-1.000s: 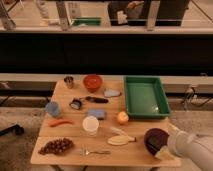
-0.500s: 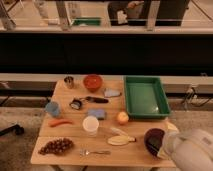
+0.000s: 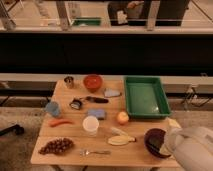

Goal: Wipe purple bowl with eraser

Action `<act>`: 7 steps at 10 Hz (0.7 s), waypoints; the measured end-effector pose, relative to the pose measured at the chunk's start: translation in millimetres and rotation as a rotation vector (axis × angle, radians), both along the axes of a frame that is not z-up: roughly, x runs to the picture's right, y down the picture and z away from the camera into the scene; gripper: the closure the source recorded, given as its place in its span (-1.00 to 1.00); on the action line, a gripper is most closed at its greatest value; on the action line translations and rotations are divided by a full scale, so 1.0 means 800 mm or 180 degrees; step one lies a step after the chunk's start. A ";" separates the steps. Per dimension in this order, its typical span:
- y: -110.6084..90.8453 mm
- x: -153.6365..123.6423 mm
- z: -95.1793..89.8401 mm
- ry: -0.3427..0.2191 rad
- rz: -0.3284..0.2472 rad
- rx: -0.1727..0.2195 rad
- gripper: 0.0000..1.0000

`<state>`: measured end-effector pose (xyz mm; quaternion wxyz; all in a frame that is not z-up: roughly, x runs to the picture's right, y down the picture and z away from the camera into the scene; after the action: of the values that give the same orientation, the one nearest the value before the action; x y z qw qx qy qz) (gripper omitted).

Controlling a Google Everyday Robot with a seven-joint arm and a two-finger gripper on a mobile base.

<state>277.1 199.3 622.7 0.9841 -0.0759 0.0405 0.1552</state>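
gripper (image 3: 165,146) at the purple bowl (image 3: 152,139) rim, open, eraser not discernible; likely wiping, next needs sweeping contact inside.

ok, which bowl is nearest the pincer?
The purple bowl, front right on the table; the pincer is at its right side. The orange-red bowl sits at the far edge.

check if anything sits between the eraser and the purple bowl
No object visibly does. The eraser itself is not discernible. Only the robot's own gripper and arm reach over the bowl's right edge.
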 end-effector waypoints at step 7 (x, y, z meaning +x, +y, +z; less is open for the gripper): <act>-0.002 -0.010 -0.009 -0.0228 0.0040 -0.0307 -0.60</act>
<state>269.4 197.9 615.3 0.9792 -0.1290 0.0121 0.1564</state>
